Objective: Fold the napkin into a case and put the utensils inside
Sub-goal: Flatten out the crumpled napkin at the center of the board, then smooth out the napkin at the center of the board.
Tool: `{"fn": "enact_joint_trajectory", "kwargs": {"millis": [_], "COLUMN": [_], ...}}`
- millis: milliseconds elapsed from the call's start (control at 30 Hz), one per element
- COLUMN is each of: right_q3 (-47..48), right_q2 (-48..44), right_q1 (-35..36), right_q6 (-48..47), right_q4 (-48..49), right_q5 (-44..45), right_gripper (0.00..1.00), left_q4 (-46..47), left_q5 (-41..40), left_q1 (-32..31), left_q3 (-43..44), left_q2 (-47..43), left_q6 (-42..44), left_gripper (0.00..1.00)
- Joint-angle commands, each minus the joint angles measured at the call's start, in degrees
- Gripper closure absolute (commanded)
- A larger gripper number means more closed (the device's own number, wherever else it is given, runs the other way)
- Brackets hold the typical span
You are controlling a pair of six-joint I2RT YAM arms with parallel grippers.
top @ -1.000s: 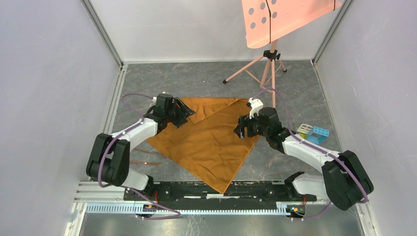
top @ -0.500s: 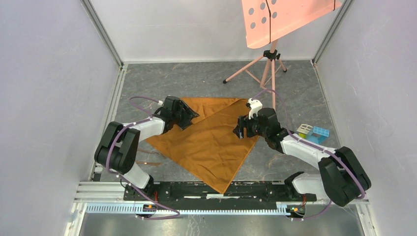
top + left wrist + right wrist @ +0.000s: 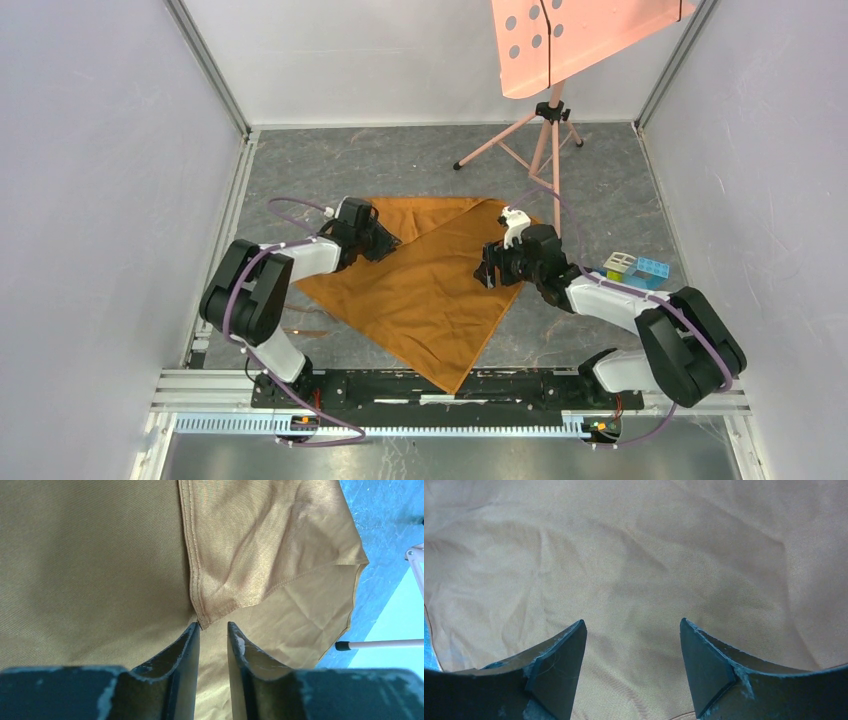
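Two arms reach in over the table (image 3: pixel 400 160), both wrists low above the napkin (image 3: pixel 420 295).

Napkin: lies flat at the middle of the table, a single layer except for its folded-in far corner, with one point toward the arm bases. A flap (image 3: pixel 260 545) is turned over onto its far part, leaving a diagonal edge across the cloth. The surface is lightly creased.

Left gripper (image 3: pixel 213 630): at the far left part of the napkin. Jaws are parted by a narrow gap only, with nothing seen between them but the lower cloth layer. The hemmed corner of the flap ends right at the tip of one jaw; whether it touches cannot be determined.

Right gripper (image 3: pixel 631 625): above the right part of the napkin, near its right edge. Jaws are spread wide and released, holding nothing, with plain cloth below them.

Utensils (image 3: pixel 303 332): slender copper-brown pieces lying on the table just left of the napkin, beside the left arm, outside the cloth.

Other items: toy blocks (image 3: pixel 637 267) on the table right of the napkin, behind the right arm. A pink perforated panel (image 3: pixel 590 35) on a tripod (image 3: pixel 545 135) stands at the far side.
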Motion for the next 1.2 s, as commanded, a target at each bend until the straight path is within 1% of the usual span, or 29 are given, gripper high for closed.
{"fn": "enact_joint_trajectory", "kwargs": {"millis": [0,67,100,200,233,333,400,433,467,500,533,600,633,667,700,767,800,867,967,1000,1067,1167], "right_q3": [-0.3,-0.1,0.0,0.2,0.3,0.9,1.4,1.7,2.2,2.6,2.6,2.7,2.6,2.6,2.8,3.7,4.4,5.2,5.5,5.5,5.9,6.9], "right_q2": [0.7,0.6,0.5,1.1,1.7,2.7,3.1,3.1,3.1,2.8,2.3,1.2,0.7,0.2,0.0,0.5,0.9,1.8,3.0,3.5,4.8,7.2], "right_q1": [-0.1,-0.1,-0.1,-0.1,-0.1,-0.1,-0.1,-0.1,-0.1,-0.1,-0.1,-0.1,0.0,-0.1,0.0,0.0,0.0,0.0,0.0,0.0,0.0,0.0], "right_q6": [0.4,0.2,0.0,-0.3,-0.3,0.0,0.1,0.1,-0.1,-0.4,-0.9,-2.5,-3.6,-4.5,-5.4,-7.0,-7.6,-8.5,-8.7,-8.6,-8.1,-7.4], "right_q4": [2.8,2.6,2.4,2.6,2.7,2.7,2.3,1.7,1.1,0.3,-0.1,-1.9,-3.0,-4.1,-4.8,-7.3,-8.5,-10.0,-9.7,-9.1,-8.4,-7.0], "right_q5": [-1.0,-0.8,-0.6,-0.4,-0.4,-0.2,0.0,0.1,0.1,0.1,0.0,1.4,2.8,4.0,5.1,7.3,8.1,9.3,11.7,12.8,15.6,18.5], "right_gripper": [0.26,0.26,0.26,0.26,0.26,0.26,0.26,0.26,0.26,0.25,0.25,0.24,0.23,0.22,0.2,0.19,0.19,0.19,0.18,0.18,0.19,0.2], "left_q4": [3.6,4.2,4.1,5.7,7.1,5.2,0.7,-2.5,-8.5,-15.4,-20.5,-28.1,-31.7,-33.4,-33.4,-33.1,-32.0,-29.6,-28.9,-28.2,-25.7,-24.5], "left_q5": [-2.0,-2.0,-2.3,-2.4,-0.8,0.1,0.9,-0.1,-1.4,-2.8,-4.8,-3.7,-3.6,-3.3,-1.3,0.9,1.2,4.2,11.0,12.1,12.5,11.0], "left_q1": [0.1,0.1,0.3,1.8,3.0,6.1,8.6,9.4,9.9,10.1,10.1,10.1,10.1,10.1,10.1,9.8,9.6,9.6,9.5,9.2,9.0,9.0], "left_q3": [3.1,4.1,4.9,9.0,11.9,23.7,34.0,38.6,45.2,50.8,56.7,63.0,64.4,63.5,60.5,53.2,48.1,38.3,26.4,23.0,15.5,10.4], "left_q2": [1.8,2.4,2.7,4.3,5.9,11.4,16.5,18.7,21.0,22.6,24.0,24.2,23.0,20.9,18.0,11.2,7.7,0.0,-7.3,-9.4,-13.9,-18.3], "left_q6": [-1.8,-1.5,-1.1,0.8,1.6,4.9,7.4,9.7,12.4,15.8,18.5,24.3,25.9,27.0,27.7,29.1,29.5,29.4,28.3,27.6,26.4,26.5], "left_gripper": [0.71,0.9,0.97,0.98,0.98,0.98,0.98,0.97,0.87,0.67,0.5,0.18,0.1,0.04,0.0,0.0,0.0,0.0,0.0,0.0,0.0,0.0]}}
